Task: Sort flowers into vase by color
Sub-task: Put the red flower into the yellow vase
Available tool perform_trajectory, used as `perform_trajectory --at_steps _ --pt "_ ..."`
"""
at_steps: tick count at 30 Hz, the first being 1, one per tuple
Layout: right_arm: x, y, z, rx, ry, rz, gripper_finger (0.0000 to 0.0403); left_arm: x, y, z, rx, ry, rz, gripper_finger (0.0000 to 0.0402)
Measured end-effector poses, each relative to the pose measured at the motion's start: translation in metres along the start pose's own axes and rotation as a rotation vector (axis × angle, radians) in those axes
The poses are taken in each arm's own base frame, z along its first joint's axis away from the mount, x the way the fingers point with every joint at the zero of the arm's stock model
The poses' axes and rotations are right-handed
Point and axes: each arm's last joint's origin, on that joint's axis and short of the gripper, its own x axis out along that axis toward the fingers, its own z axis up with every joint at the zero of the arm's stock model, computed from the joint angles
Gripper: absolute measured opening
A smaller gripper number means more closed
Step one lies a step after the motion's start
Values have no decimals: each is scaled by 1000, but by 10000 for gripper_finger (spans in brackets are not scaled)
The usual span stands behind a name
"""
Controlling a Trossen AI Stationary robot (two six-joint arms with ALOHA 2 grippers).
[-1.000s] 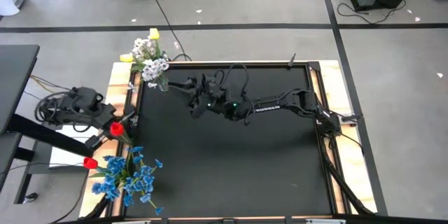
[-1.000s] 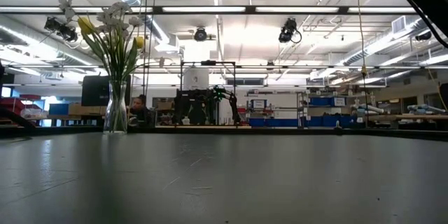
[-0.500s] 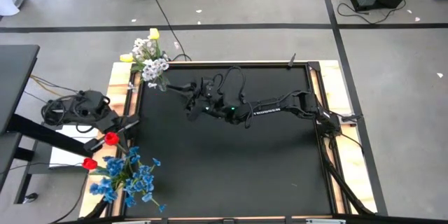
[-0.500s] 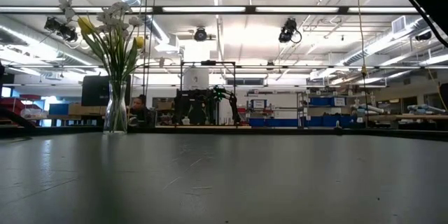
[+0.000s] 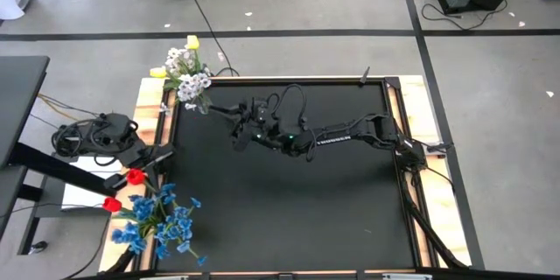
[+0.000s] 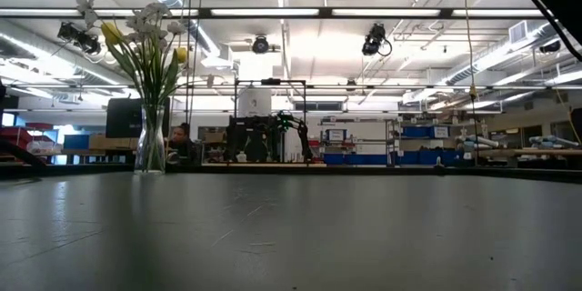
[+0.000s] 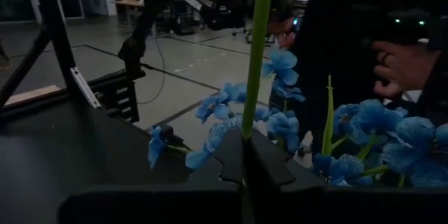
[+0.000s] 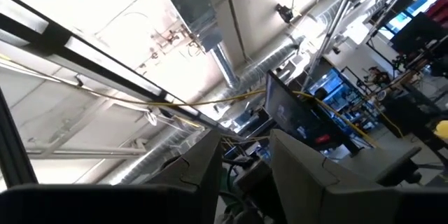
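Note:
My left gripper is at the table's left edge, shut on a red tulip just above the blue blossom cluster at the near-left corner. A second red tulip stands beside the blue blossoms. White blossoms and yellow tulips stand with their stalks in a glass vase at the far-left corner. My right gripper hangs open, high over the table's far-left part, its fingers pointing up at the ceiling. My left gripper pinches the red tulip's thin green stalk between its two fingers. The stalk stands upright out of the fingers, running up past the blue blossoms. The tulip is lifted clear, and its lower end is hidden by the gripper.
The black table top is framed by a wooden border. Cables lie off the table's left side. A person's hand shows behind the blue blossoms in the left wrist view. A person sits far behind the table.
My left gripper has carried the red tulip toward the table's near edge and a little left, closer to the blue blossoms, still shut on the stalk. My right arm has shifted slightly toward the left.

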Motion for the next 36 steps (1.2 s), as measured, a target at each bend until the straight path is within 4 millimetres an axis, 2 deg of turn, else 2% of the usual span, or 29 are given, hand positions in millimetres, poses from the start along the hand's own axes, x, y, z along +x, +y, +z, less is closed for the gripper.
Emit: perform_trajectory --at_steps 11,21,27,32,36 --pt "1 -3 2 -4 -2 -4 130 1 1 0 0 4 -12 9" --pt "2 -9 7 28 6 8 130 14 13 -2 -61 68 -27 9" --pt "2 -9 6 47 33 34 130 14 13 2 -27 37 -32 9" --pt "3 -10 4 66 68 38 130 15 11 -1 -64 57 -159 9" --pt "3 -13 6 62 74 46 130 17 12 -2 -82 76 -168 9"
